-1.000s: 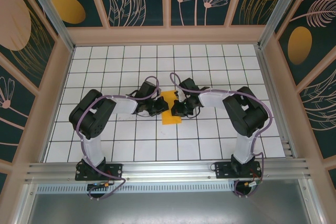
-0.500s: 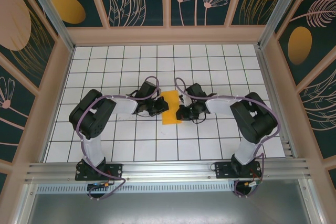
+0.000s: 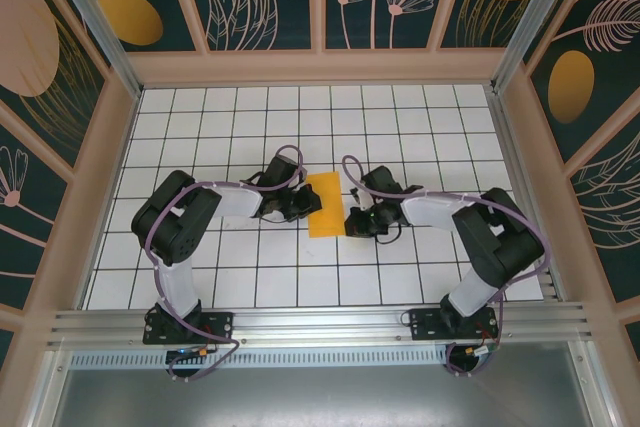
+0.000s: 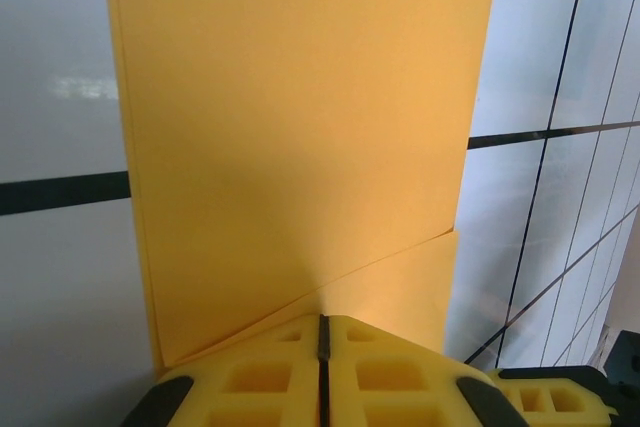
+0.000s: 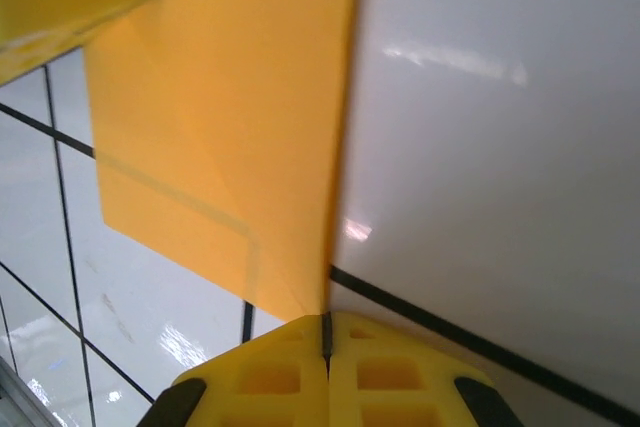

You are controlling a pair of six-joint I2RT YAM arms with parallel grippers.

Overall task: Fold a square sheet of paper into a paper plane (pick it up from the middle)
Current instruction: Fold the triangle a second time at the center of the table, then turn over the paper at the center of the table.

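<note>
Movement over the last second is all on the right side. Your right gripper was sitting over the lower right part of the square sheet of paper. It has since slid outward and toward the arm bases, so it is now just off the sheet's near right corner, and the right arm's elbow has swung further right. In the right wrist view its pads are pressed together with nothing between them, and the sheet's corner only meets their tip.

Your left gripper has not shifted. It is at the sheet's left edge, closed to a hairline seam in the left wrist view, with its tip on or against the paper's border. You cannot tell from there whether a layer is nipped or merely pinned down.

The sheet lies flat on the tabletop between the two grippers, in the middle of the grid. It is a narrow strip with a slanted crease across its layers. It did not follow the right gripper out, which suggests a pressing stroke has ended and the crease is set. It is no pointed dart yet, so expect further folds, and the right gripper will probably have to open before it can take an edge.
</note>
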